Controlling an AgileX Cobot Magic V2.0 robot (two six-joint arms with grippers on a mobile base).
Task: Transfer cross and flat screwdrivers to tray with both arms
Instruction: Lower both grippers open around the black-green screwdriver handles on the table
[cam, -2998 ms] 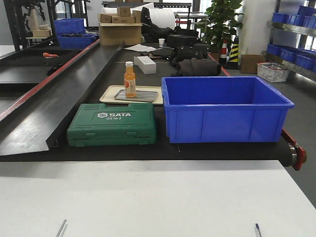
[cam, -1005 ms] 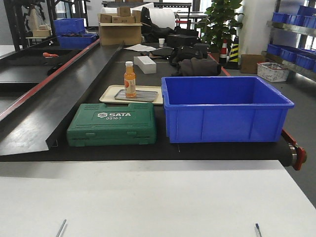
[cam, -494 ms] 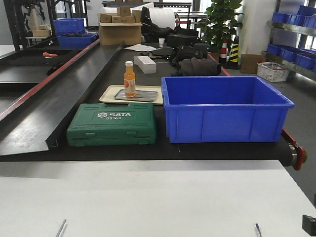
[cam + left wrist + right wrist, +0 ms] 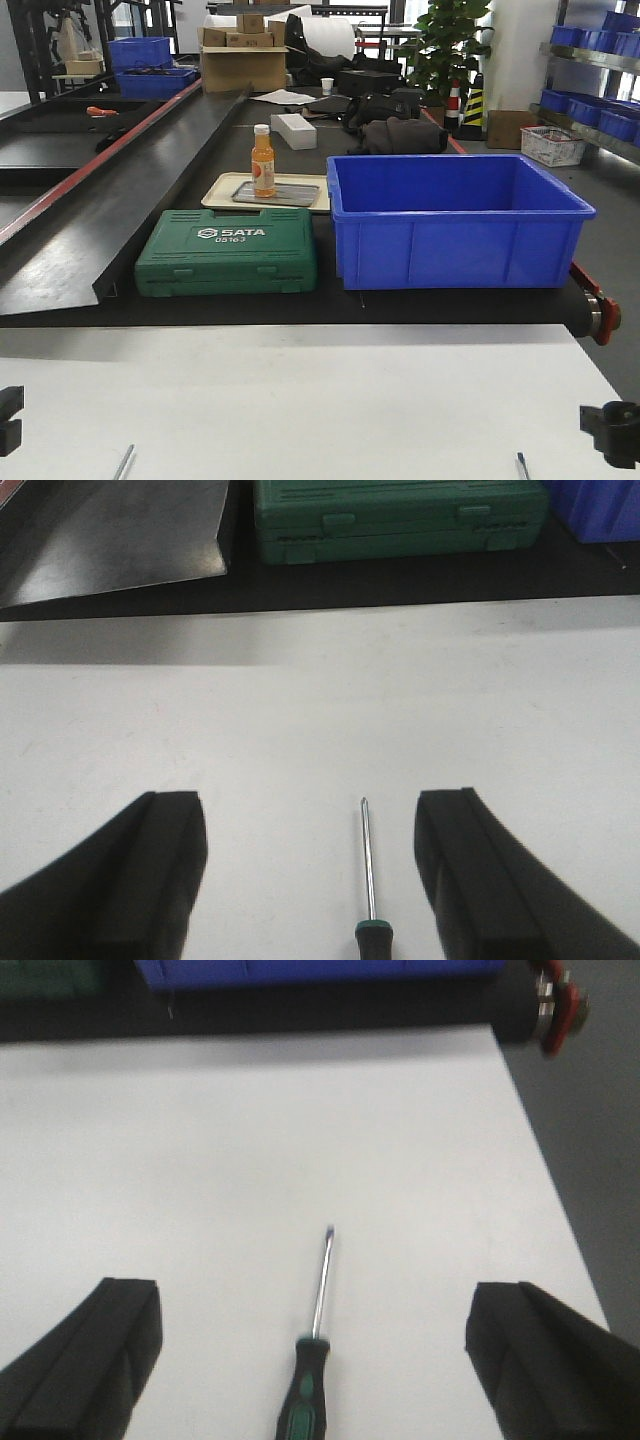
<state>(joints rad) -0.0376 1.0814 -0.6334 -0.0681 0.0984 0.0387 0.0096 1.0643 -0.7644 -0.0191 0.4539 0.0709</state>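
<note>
Left wrist-mounted view showed left jaws spread, flanking one screwdriver (image 4: 368, 880); right jaws likewise flanked the other screwdriver (image 4: 314, 1350). Approach step, we judged: descend, then clench.

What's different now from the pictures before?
The left arm and right arm have come into the front view's bottom corners, the right one first. Nothing has been grabbed. The left screwdriver, right screwdriver, green toolbox and blue crate stayed put.
</note>
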